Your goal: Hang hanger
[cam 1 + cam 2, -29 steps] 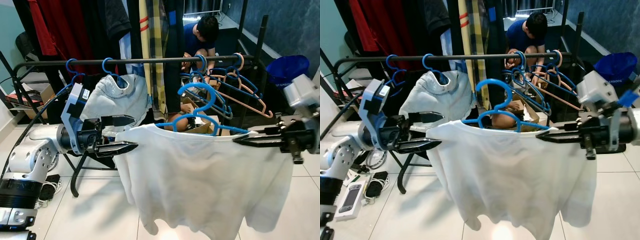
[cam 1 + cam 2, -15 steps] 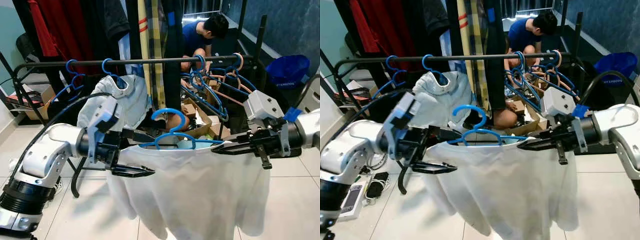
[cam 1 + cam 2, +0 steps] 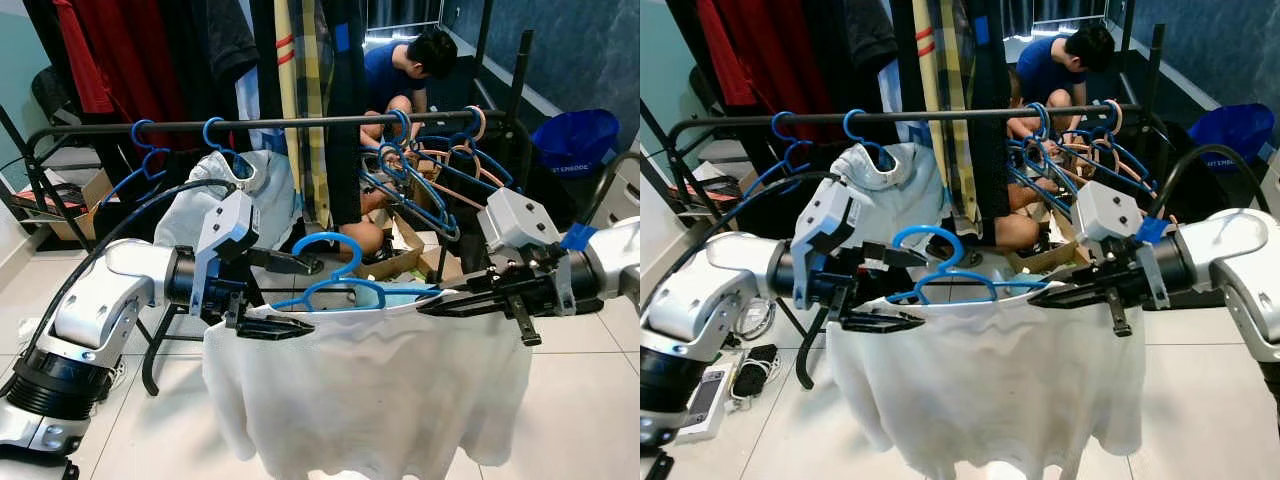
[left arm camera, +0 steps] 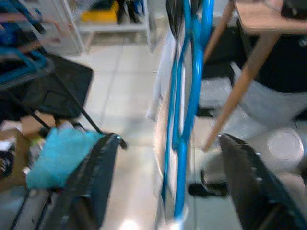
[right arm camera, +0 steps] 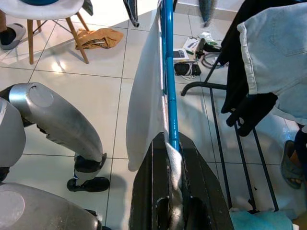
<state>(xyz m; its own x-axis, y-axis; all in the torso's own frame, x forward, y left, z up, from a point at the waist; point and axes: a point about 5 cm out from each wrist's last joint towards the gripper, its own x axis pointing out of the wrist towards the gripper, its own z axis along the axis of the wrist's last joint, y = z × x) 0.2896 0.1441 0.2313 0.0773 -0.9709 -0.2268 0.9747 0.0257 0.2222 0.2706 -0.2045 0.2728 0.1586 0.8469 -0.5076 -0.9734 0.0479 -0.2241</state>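
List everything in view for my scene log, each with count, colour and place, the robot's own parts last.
hanger: 1, blue, held between the two grippers, below the rail
T-shirt: 1, white, draped on that hanger
rail: 1, black, clothes rack ahead
spare hangers: several, blue and peach, on the rail's right part
light garment: 1, pale grey, hung on the rail's left part
dark clothes: several, red, black and plaid, behind the rack
bin: 1, blue, far right
person: 1, crouched behind the rack
left gripper: open, fingers either side of the hanger's left end
right gripper: shut on the hanger's right end
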